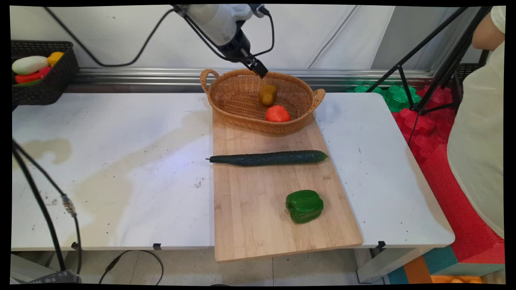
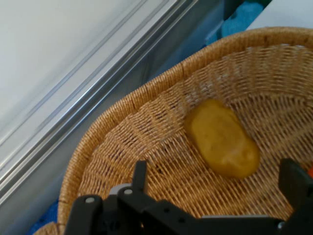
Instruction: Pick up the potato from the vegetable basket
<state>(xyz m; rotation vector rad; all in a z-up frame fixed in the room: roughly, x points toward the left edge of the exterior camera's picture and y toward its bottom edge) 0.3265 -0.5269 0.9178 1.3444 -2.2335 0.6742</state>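
Note:
My gripper (image 1: 261, 71) hangs over the back rim of a wicker basket (image 1: 238, 117) at the far end of a wooden board (image 1: 258, 209). In the hand view the gripper (image 2: 217, 183) is open, with one finger (image 2: 141, 175) at the left and the other at the right edge. Nothing is held. Just below it in the basket (image 2: 146, 95) lies a yellow-brown potato (image 1: 267, 95) (image 2: 222, 139). A red tomato (image 1: 277, 114) sits nearer the basket's front. On the board lie a long dark cucumber (image 1: 269, 158) and a green bell pepper (image 1: 304, 206).
A black crate (image 1: 52, 80) with several vegetables stands at the back left. Black cables (image 1: 44, 209) hang at the left edge. A tripod (image 1: 427, 60) and a person (image 1: 479, 133) stand to the right of the table, over red and green floor mats.

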